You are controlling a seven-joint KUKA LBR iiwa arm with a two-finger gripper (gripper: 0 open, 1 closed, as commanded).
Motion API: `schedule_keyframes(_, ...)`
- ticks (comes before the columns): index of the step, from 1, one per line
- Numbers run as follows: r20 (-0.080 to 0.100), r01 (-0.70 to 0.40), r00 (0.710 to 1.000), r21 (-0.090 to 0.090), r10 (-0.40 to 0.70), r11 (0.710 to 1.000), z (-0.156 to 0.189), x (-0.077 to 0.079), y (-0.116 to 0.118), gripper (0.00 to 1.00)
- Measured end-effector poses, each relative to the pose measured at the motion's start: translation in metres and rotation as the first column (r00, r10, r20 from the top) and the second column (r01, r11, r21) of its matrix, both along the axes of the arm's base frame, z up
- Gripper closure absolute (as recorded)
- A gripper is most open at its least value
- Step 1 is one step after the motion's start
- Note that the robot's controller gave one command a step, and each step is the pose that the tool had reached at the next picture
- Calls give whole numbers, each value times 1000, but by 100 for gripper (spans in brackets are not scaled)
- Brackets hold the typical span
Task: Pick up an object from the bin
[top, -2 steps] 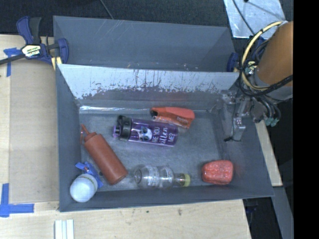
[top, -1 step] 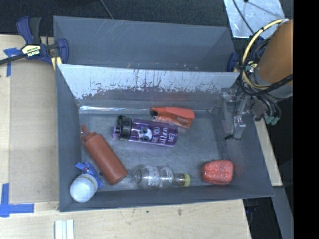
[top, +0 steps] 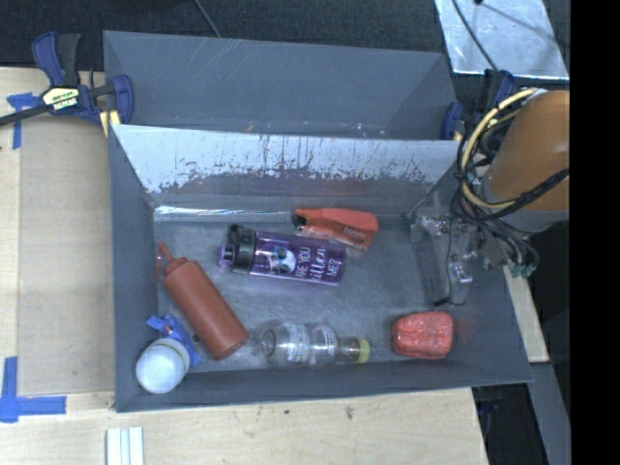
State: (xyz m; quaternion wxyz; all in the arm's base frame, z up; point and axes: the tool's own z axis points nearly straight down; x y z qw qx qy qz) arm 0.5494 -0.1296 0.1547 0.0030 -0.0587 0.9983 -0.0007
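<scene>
Grey metal bin [top: 136,279], rust-streaked back wall [top: 291,163]; red block [top: 422,335] at floor's right.

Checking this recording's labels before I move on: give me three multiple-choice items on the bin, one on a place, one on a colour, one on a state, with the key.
1. Where in the bin does the red spongy block lie?
A. against the back wall
B. in the near left corner
C. by the front wall, close to the tool

2. What colour is the cap of the purple bottle?
A. white
B. black
C. yellow

3. How is the clear plastic bottle placed?
A. lying on its side
B. standing upright
C. held in the tool

Key:
1 C, the block sits at the right, just beneath the tool in the view.
2 B, the bottle's left end is black.
3 A, it stretches along the front wall on the floor.
</scene>
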Motion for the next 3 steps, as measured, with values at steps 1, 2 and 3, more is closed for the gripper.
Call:
schedule_keyframes(1,-6,-114,993,2,114,993,-34,-33,-8,0)
schedule_keyframes(2,-5,-219,976,0,219,976,-39,-61,-10,0)
schedule_keyframes(3,-6,-365,931,-9,365,931,-74,-63,1,0)
